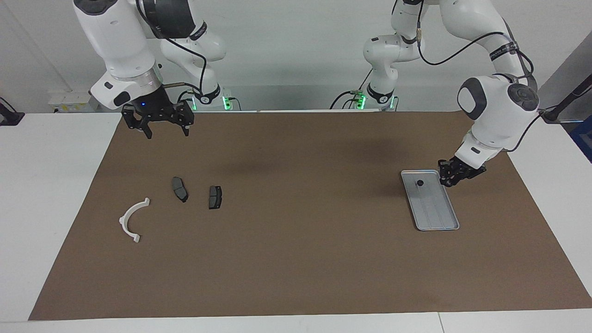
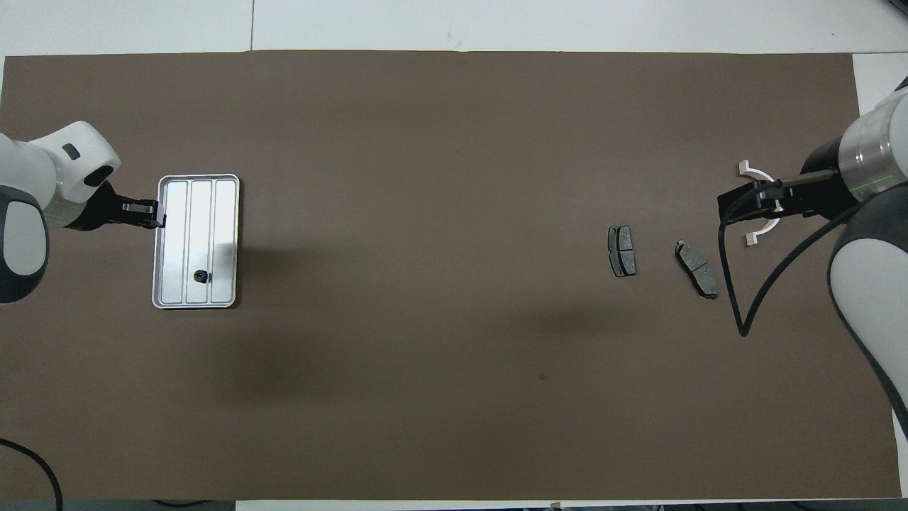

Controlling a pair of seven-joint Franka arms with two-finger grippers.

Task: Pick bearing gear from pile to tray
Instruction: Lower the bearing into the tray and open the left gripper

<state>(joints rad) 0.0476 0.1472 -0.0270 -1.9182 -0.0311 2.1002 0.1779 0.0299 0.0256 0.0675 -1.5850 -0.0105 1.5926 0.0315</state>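
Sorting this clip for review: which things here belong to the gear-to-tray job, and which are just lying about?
Job:
- small black gear, already in the tray
- tray
- left gripper, at the tray's rim

Lying about:
- two brake pads
- white arc bracket
- right gripper, open, waiting

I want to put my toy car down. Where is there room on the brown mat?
The big middle of the brown mat, between the tray and the two dark pads, is bare. So is the strip farthest from the robots. It is crowded around the pads and white curved piece, and by the tray, where the left gripper sits.
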